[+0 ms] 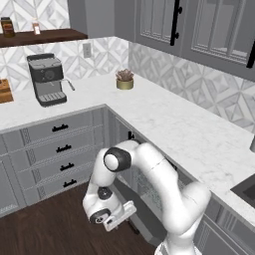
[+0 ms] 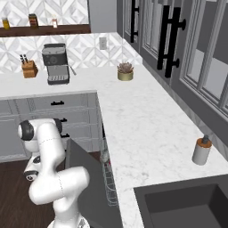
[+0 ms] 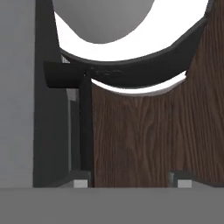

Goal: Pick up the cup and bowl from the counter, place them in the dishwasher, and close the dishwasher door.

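Gripper: the gripper [image 3: 131, 183] hung low by the wooden floor [image 3: 148, 135], jaws apart and grasping nothing, its left tip close to a dark upright edge, probably the door's.
Door: the dishwasher door [image 2: 84, 178] stood part-way up, tilted, just right of the arm.
Rack: a wire rack [image 2: 109, 189] showed behind the door; a reddish shape [image 2: 104, 155] at its top may have been the cup, though I could not tell.
Counter: the counter [image 2: 147, 129] ran on to the right above the dishwasher.
Step judged: closing the door.
Advice: press flat against the outer panel near its free edge, push steadily, and keep the fingers clear of the seam.
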